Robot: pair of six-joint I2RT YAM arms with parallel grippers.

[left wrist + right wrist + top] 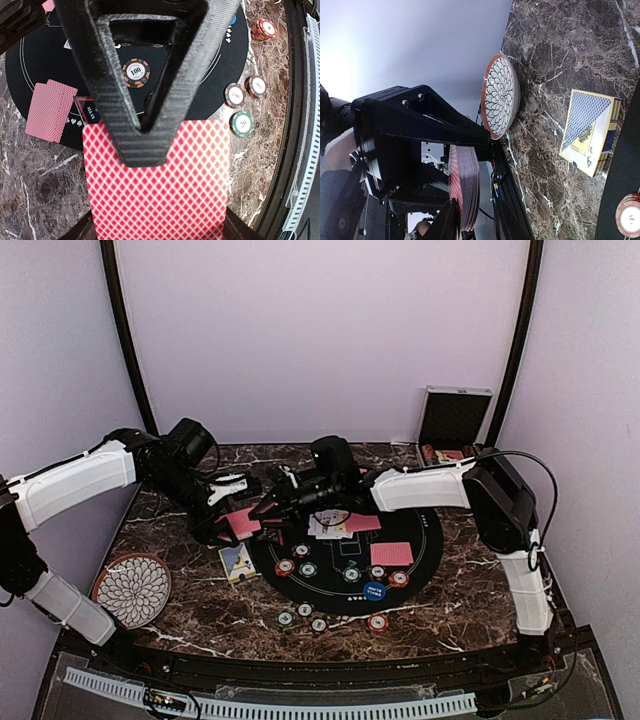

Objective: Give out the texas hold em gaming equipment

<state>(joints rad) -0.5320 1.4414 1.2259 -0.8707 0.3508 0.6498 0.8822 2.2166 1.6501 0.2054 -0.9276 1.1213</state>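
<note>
Above the worktop's [200, 612] left half, the left gripper [144, 147] clamps a deck of red-backed playing cards [165, 195]. The right gripper [272, 505] reaches the deck, but I cannot tell whether it grips.

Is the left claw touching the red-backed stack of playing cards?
Touching. The left wrist view shows the left claw shut on the red-backed stack of playing cards, its parted tips pressed against two opposite edges.

Pale lilac walls [320, 340], dark veined marble tabletop [220, 625], black curved poles [126, 340], even light
</note>
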